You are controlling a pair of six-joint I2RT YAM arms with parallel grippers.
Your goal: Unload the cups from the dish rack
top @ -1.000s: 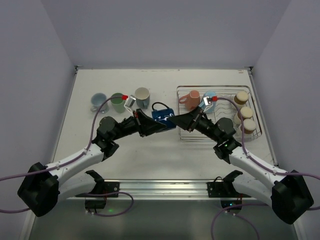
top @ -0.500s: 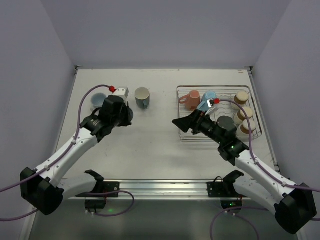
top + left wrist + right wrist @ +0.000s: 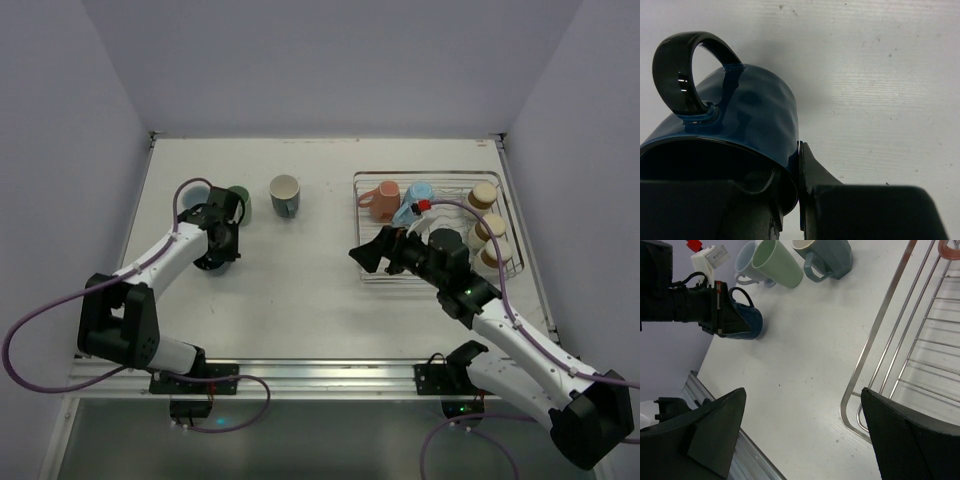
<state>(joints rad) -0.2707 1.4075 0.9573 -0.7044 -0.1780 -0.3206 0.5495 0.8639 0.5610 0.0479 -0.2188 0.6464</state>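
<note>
"Where is the blue mug (image 3: 745, 115)?"
"Upright at the table's (image 3: 300, 290) left, near the green mug (image 3: 777, 262), rim pinched in the left gripper (image 3: 790, 180)."
"And the right gripper (image 3: 802, 392)?"
"Spread wide at the dish rack's (image 3: 450, 190) near corner; five cups (image 3: 380, 198) sit inside."

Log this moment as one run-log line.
left jaws: shut on dark blue mug, near green cup | right jaws: open, empty, near dish rack | rack: pink mug inside

Glossy dark blue mug (image 3: 750, 115), pale green mug (image 3: 777, 262), silver dish rack (image 3: 450, 174), salmon-pink mug (image 3: 381, 199)
</note>
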